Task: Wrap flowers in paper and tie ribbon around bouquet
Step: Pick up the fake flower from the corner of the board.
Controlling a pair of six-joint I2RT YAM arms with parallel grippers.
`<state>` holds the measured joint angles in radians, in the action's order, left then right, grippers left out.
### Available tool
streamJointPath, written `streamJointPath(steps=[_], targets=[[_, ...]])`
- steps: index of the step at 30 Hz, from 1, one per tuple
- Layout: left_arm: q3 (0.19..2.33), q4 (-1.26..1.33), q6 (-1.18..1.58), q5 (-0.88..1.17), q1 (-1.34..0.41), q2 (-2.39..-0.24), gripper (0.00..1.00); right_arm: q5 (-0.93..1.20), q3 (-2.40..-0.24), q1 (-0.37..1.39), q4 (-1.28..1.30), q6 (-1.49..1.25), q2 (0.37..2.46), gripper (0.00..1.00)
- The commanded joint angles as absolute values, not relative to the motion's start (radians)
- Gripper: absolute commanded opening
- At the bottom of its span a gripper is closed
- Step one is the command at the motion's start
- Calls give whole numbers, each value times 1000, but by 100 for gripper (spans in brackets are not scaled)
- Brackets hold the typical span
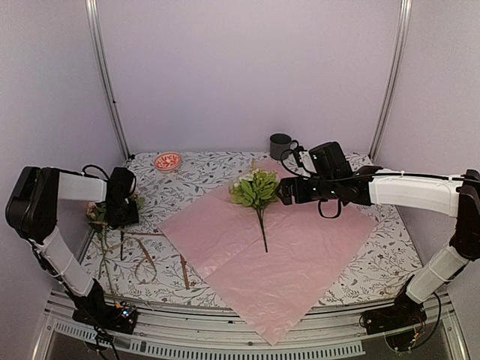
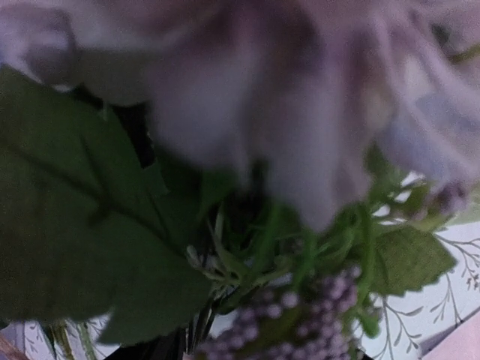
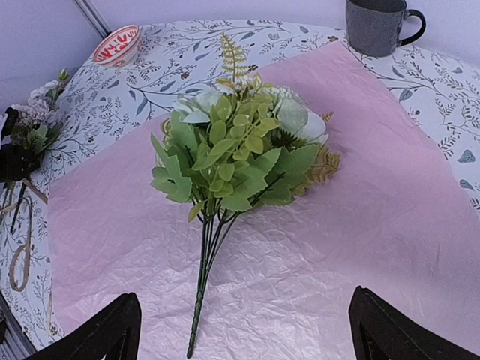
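Note:
The lilac-pink paper (image 1: pixel 300 255) (image 3: pixel 360 210) lies flat as a diamond at mid-table. A green leafy bunch of the flowers (image 1: pixel 255 190) (image 3: pixel 240 150) rests on it, stalk toward me. My right gripper (image 1: pixel 281 191) (image 3: pixel 241 300) hovers open just right of the bunch, touching nothing. More flowers (image 1: pixel 94 213) (image 2: pixel 300 112) with pale pink blooms lie at the left edge. My left gripper (image 1: pixel 120 214) is down on them; blooms and leaves fill its view and hide the fingers. The beige ribbon (image 1: pixel 145 259) (image 3: pixel 22 251) curls beside them. No wrapped bouquet is in view.
A red-and-white bowl (image 1: pixel 168 161) (image 3: pixel 118 45) sits at the back left and a dark grey mug (image 1: pixel 281 145) (image 3: pixel 375 26) at the back, just past the paper's far corner. The floral-printed cloth (image 1: pixel 375 262) covers the table. Metal posts (image 1: pixel 105 75) rise at both back corners.

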<state>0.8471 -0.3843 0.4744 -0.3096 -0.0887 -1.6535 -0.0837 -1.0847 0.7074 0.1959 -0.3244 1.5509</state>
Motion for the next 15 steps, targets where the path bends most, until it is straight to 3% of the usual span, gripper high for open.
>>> streamJointPath(steps=[1, 4, 8, 15], targets=[[893, -397, 444, -371, -70, -1707, 48, -51, -1090, 703, 176, -324, 1528, 99], [904, -399, 437, -389, -71, -1725, 42, -35, -1085, 701, 178, -325, 1526, 99], [907, -397, 428, -399, -70, -1734, 0, -31, -1084, 701, 178, -326, 1527, 99], [847, -293, 424, -408, -99, -1565, 0, -46, -1094, 700, 178, -314, 1511, 99]])
